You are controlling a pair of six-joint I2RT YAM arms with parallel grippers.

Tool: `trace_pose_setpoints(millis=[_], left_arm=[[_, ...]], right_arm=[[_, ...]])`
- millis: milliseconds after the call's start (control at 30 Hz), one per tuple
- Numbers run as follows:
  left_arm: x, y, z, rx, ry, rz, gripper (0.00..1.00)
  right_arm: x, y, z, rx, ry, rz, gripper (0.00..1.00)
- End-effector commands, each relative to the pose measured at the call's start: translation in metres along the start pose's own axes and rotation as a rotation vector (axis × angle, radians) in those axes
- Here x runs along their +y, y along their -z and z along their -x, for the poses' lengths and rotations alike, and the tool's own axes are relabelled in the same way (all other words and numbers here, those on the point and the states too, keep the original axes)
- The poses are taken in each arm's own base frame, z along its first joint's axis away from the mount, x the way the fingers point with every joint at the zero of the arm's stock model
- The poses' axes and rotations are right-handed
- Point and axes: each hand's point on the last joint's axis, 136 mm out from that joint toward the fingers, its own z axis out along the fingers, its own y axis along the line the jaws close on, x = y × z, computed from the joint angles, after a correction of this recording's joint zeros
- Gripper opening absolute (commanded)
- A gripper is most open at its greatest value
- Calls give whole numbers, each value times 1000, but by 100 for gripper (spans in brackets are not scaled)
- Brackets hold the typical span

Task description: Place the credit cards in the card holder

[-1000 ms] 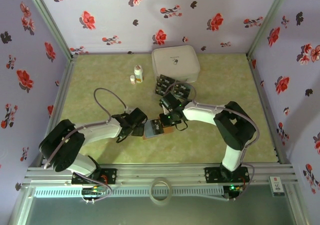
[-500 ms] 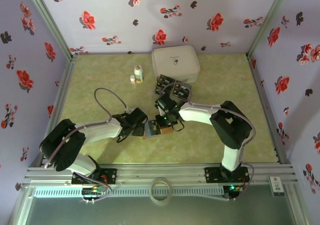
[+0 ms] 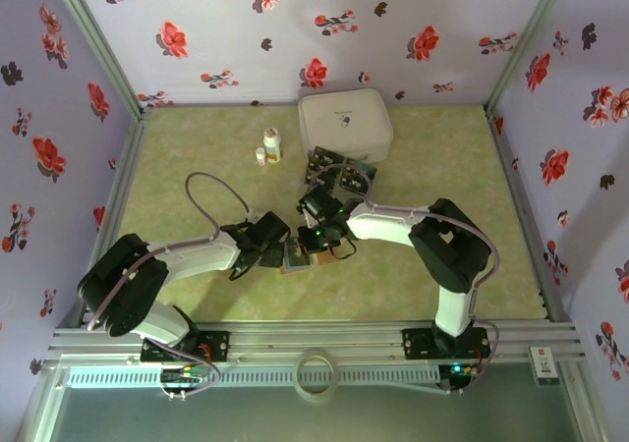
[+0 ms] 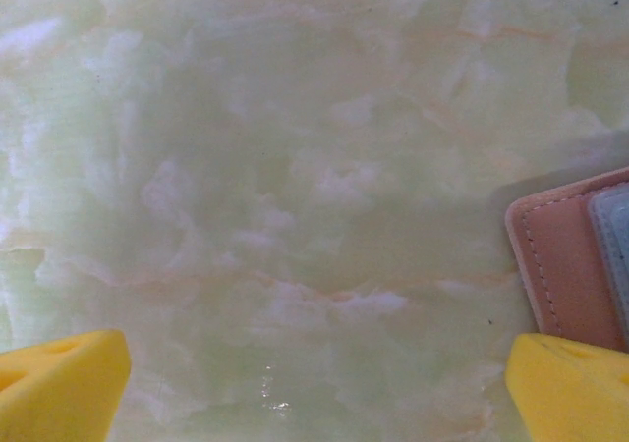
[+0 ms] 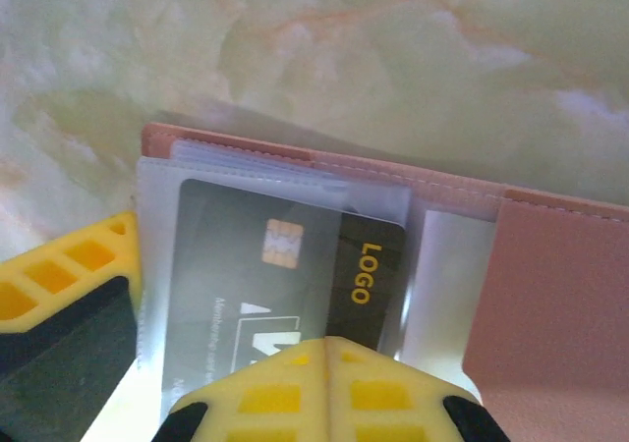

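Note:
The card holder (image 5: 550, 295) lies open on the table, pinkish-brown with clear pockets; it also shows under the arms (image 3: 298, 256) and at the frame edge (image 4: 565, 265). One dark credit card (image 5: 285, 265) with a gold chip and "LOGO" sits mostly inside a clear pocket. My right gripper (image 5: 329, 349) is shut, its joined tips over the card's near edge (image 3: 316, 231). More credit cards (image 3: 341, 173) lie in a pile near the white case. My left gripper (image 4: 314, 383) is open over bare table (image 3: 271, 242), its right finger (image 4: 570, 388) beside the holder's edge.
A large white case (image 3: 345, 125) stands at the back. Two small white bottles (image 3: 271, 144) stand left of it. Flowered walls close the table on three sides. A yellow finger (image 5: 69, 275) lies at the holder's left end.
My right gripper has moved left over the card holder, away from the card pile. The left arm has stayed still.

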Motion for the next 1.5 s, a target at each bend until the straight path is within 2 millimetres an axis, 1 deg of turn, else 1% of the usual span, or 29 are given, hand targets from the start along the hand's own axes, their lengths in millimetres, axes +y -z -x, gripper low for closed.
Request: trace_pose_setpoints(millis=[0,100,233,367,500,733,867,1133,1467], left_arm=[[11,-2,3,-8,8,16,100],[22,6,8,-30,40,12,100],[27,13,14,-50,74,-6,100],[27,11,16,-38,68,0,100],[24,3,15,-14,59,13,100],[22,-3,13,3,50,21,100],[20,-5,13,9,45,21,100],[16,-11,12,21,34,19,100],[9,-18,11,38,26,8,100]], right_arm=[[15,17,9,-47,0,41,0],[7,29,13,-74,-8,21,0],[-9,35,18,-90,-32,-3,0],[-17,30,23,-77,-43,-6,0],[-21,19,24,-54,-47,-12,0],[-23,6,25,-37,-51,-9,0],[-21,2,27,-34,-54,0,0],[-18,-3,26,-21,-58,13,0],[-6,-7,25,-11,-43,29,0]])
